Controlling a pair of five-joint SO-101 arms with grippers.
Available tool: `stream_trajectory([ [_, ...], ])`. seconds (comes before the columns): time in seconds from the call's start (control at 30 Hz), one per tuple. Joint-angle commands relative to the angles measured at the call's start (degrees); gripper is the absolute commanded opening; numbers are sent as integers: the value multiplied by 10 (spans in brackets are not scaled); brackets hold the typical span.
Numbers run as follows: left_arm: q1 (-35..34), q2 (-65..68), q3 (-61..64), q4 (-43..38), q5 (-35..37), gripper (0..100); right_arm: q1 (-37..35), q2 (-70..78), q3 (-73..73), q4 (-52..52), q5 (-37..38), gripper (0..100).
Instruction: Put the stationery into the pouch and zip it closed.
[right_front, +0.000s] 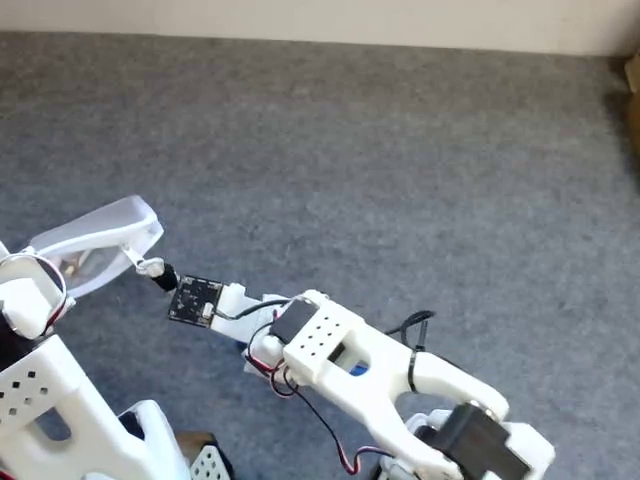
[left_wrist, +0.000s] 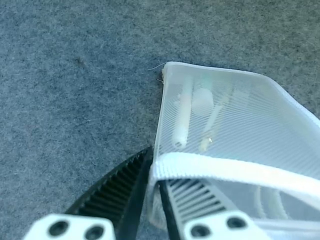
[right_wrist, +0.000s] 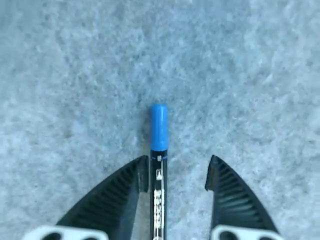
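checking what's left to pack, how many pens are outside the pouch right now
1: a blue-capped pen on the carpet, between the right gripper's open jaws. The left gripper holds the pouch. More may be hidden under the arms.

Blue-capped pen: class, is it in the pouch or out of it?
Out. The blue-capped pen lies on the grey carpet inside the open right gripper; the pouch is elsewhere, pinched by the left gripper.

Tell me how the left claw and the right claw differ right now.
The left claw is shut, pinching the mesh pouch by its edge; the right claw is open. The left claw grips its item; the right claw only straddles the blue-capped pen. Both have black ridged fingers.
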Motion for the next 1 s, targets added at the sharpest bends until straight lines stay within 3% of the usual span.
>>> stream_trajectory([
  [0.0,8,-2,-3,-16,6,6,-6,44,-29,-16,-5,180],
  [0.23,8,-2,7,-20,5,6,-17,113,-32,-19,-4,170],
  [0.37,8,-2,7,-20,5,6,-31,113,-32,-17,-3,5],
  [0.53,8,-2,7,-20,5,7,-31,105,-40,31,-4,3],
  [0.73,14,-2,5,-19,5,7,-26,-15,-53,88,-5,3],
  [0.97,120,-2,-6,-15,-1,7,22,-214,23,70,-6,3],
])
